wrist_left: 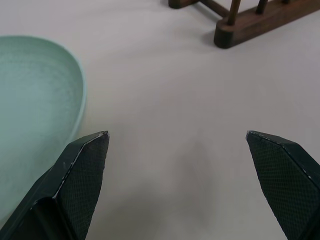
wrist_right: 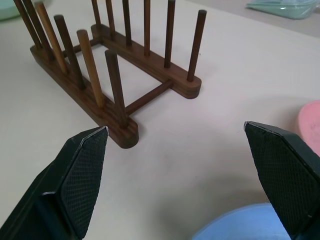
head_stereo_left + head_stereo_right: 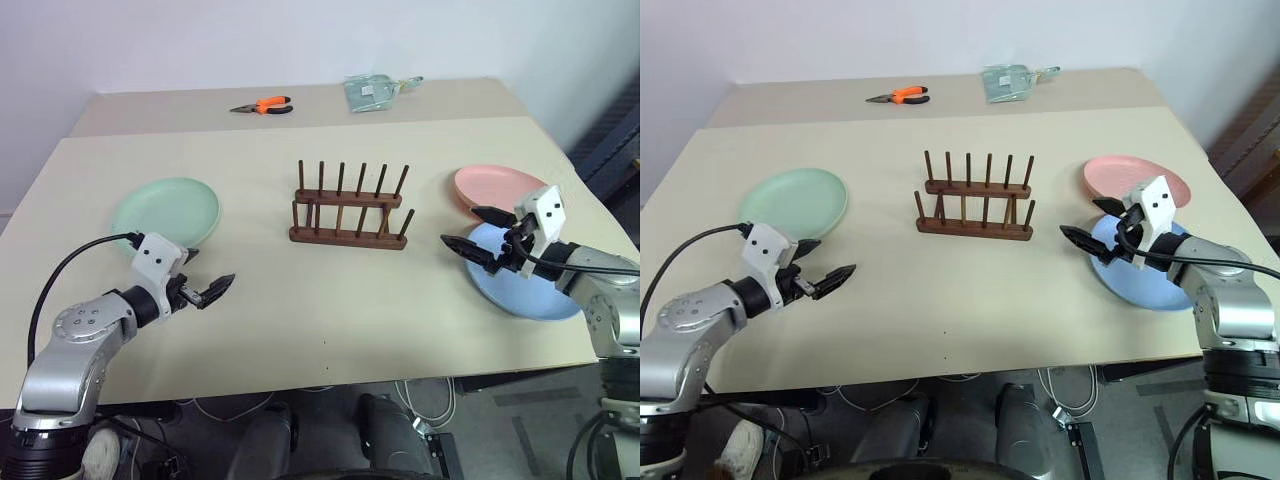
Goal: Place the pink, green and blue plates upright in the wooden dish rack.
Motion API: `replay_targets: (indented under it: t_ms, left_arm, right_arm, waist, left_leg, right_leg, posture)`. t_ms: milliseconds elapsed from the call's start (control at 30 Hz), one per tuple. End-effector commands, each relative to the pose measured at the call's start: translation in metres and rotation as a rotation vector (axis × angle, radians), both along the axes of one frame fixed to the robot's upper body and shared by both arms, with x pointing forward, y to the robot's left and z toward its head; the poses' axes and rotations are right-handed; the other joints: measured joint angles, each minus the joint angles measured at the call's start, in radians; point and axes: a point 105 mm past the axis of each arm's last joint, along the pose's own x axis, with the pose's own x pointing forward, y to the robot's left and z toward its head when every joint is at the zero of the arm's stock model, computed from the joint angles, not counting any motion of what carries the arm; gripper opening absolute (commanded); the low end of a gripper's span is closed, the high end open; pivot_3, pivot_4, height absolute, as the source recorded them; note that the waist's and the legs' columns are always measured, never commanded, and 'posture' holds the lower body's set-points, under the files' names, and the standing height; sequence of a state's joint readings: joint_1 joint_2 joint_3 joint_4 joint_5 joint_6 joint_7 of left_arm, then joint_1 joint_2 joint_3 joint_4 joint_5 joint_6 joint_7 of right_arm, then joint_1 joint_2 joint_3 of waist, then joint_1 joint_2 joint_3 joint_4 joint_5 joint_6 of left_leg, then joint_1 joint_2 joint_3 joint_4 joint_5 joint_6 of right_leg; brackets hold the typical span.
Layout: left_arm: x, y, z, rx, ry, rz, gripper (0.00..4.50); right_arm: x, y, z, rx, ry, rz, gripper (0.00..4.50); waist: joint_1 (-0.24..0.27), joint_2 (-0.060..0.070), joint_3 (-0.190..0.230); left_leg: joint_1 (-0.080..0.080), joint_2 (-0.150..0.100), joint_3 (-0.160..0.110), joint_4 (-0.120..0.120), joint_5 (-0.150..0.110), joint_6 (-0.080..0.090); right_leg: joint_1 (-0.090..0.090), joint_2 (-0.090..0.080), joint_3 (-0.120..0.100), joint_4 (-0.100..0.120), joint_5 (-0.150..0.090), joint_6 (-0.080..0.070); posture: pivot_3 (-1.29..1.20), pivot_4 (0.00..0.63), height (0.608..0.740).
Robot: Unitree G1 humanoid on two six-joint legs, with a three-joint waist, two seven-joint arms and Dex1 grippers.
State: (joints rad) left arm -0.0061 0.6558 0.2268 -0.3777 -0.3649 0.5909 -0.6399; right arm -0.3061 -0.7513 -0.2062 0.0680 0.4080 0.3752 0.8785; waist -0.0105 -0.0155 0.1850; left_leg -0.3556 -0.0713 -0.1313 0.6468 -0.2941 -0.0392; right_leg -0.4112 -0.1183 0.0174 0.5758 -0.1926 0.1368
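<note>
Wooden dish rack [image 3: 349, 206] seemingly bare | plates flat on table | both jaws spread

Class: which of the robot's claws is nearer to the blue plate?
Right. The right claw hovers open at the blue plate's edge; the left claw is open far across the table, beside the green plate.

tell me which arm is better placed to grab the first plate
Either could, but right looks better placed: the open right gripper hovers over the blue plate's rim, beside the pink plate. The open left gripper sits off the green plate, over bare table.
</note>
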Motion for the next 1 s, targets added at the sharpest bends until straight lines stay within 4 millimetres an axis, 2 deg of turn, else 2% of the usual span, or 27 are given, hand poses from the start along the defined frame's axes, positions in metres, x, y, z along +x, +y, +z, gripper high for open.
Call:
replay_targets:
  t_ms: [33,300,433,567,633,800,1000]
  left_arm:
    - [0.000,-0.002,0.012,-0.002,-0.050,0.002,4.50]
    - [0.004,-0.018,0.009,-0.015,-0.047,-0.040,4.50]
    - [0.015,-0.030,0.001,-0.004,-0.011,-0.134,4.50]
    - [0.037,-0.043,-0.014,0.098,0.042,-0.289,4.50]
    - [0.054,-0.053,-0.019,0.126,0.053,-0.365,4.50]
    - [0.094,-0.090,-0.024,0.134,0.082,-0.521,4.50]
    - [0.113,-0.126,-0.033,0.156,0.109,-0.602,4.50]
  right_arm:
    - [0.007,0.000,0.014,-0.005,-0.065,-0.004,4.45]
    - [0.014,0.003,0.016,-0.025,-0.092,0.002,4.45]
    - [-0.001,0.006,0.004,-0.025,-0.017,0.033,4.45]
    - [-0.019,0.014,0.002,-0.031,-0.014,0.032,4.45]
    - [-0.027,0.018,0.001,-0.028,-0.022,0.017,4.45]
    - [-0.048,0.028,-0.005,-0.018,-0.019,-0.013,4.45]
    - [-0.063,0.029,-0.007,-0.012,-0.030,-0.070,4.45]
  waist:
    - [0.000,0.000,0.000]
    - [0.001,0.000,0.000]
    - [0.006,0.000,0.000]
    - [0.015,0.000,0.000]
    - [0.020,0.000,0.000]
    - [0.027,-0.002,0.000]
    - [0.023,-0.002,0.000]
  left_leg:
    - [0.000,0.000,0.000,0.000,0.000,0.000]
    - [0.000,0.000,0.000,0.000,0.000,0.000]
    - [0.000,-0.001,-0.001,0.000,0.000,0.000]
    - [0.000,-0.001,0.000,0.000,0.000,0.000]
    - [0.000,-0.001,0.000,0.001,0.000,0.000]
    - [-0.001,-0.001,0.000,0.002,0.000,0.000]
    - [-0.001,-0.002,0.001,0.002,-0.001,0.002]
  right_leg:
    - [0.000,0.000,0.000,0.000,0.000,0.000]
    - [0.000,0.000,0.000,0.000,0.000,0.000]
    - [0.001,0.000,0.000,0.000,0.000,0.000]
    - [0.000,0.000,0.000,0.001,0.000,0.000]
    - [0.000,0.001,0.000,0.001,0.000,0.000]
    - [0.000,0.001,-0.001,0.000,0.000,0.001]
    - [0.000,0.000,-0.001,-0.001,0.002,0.005]
  posture:
    - [0.00,0.150,0.740]
    - [0.00,0.150,0.740]
    - [0.00,0.150,0.740]
    - [0.00,0.150,0.740]
    - [0.00,0.150,0.740]
    - [0.00,0.150,0.740]
    - [0.00,0.150,0.740]
